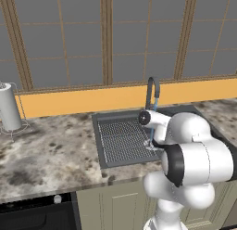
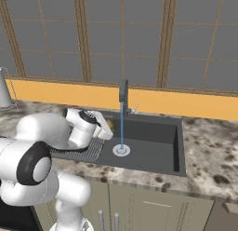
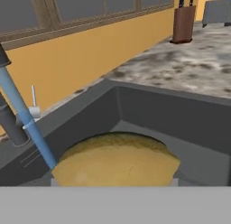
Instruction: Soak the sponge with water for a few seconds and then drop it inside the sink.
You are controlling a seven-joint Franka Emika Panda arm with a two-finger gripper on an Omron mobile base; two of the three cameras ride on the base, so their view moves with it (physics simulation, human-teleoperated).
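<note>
Sponge (image 3: 116,160), a mustard-yellow, domed block, sits right at the bottom of the hand view, its long axis running across that picture from side to side, its rounded top towards the far wall of the basin. Its left end is still short of the thin light-blue stream of water (image 3: 25,119), which slants down across that view. In the right base view a small yellow patch of it (image 2: 110,125) shows just past the white two-finger gripper (image 2: 103,126), held above the basin and left of the stream (image 2: 122,127). The jaws are clamped on the sponge.

Below lies the large dark grey rectangular sink (image 2: 158,153), with its ribbed grid drainboard (image 1: 121,140) on the left and a round silver drain (image 2: 121,150) where the stream lands. The dark gooseneck faucet (image 1: 152,91) rises at the back rim.

Speckled stone counter (image 1: 51,152) surrounds the basin. Further off stand a grey cylinder in a wire holder (image 1: 9,108) and a brown knife block (image 3: 184,23).
</note>
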